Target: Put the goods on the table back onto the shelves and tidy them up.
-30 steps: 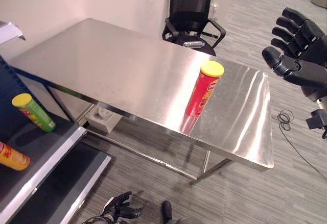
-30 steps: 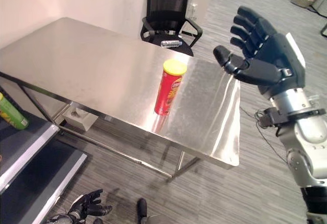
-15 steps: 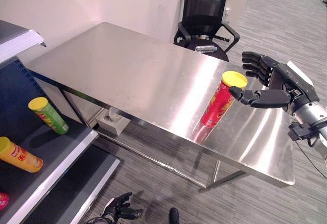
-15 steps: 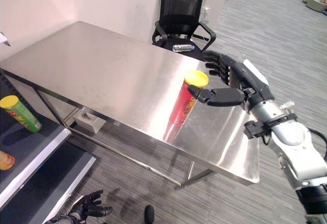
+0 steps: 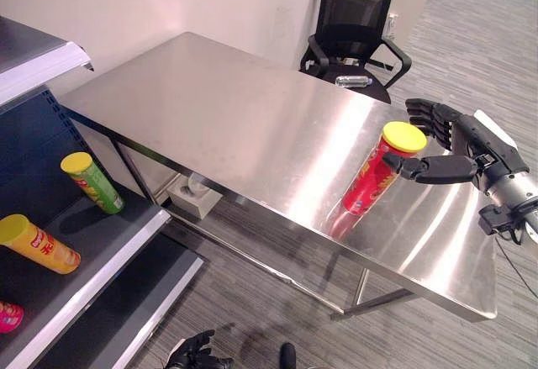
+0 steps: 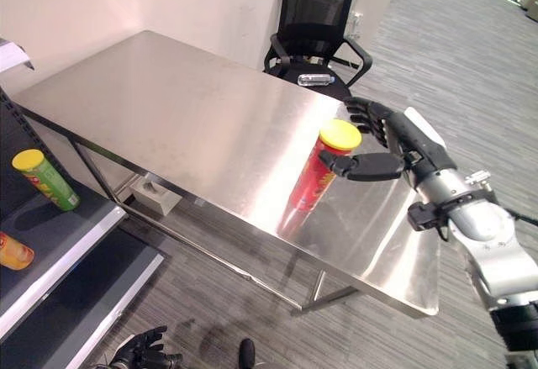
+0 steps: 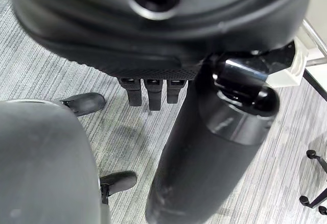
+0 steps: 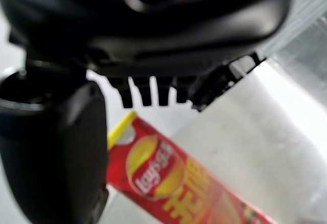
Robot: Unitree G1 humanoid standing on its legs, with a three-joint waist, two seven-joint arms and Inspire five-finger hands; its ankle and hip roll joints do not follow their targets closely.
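The right arm comes in from the right side, stretched out level toward the left. The right hand (image 5: 461, 152) is spread wide, fingers (image 6: 377, 122) straight on the far side and the thumb (image 5: 427, 168) pointing left on the near side. The left hand (image 6: 143, 353) hangs at the robot's side, fingers open

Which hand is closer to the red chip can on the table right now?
Right. The right hand is open beside the red chip can, thumb and fingers flanking its yellow lid. The left hand hangs at the robot's side, far away.
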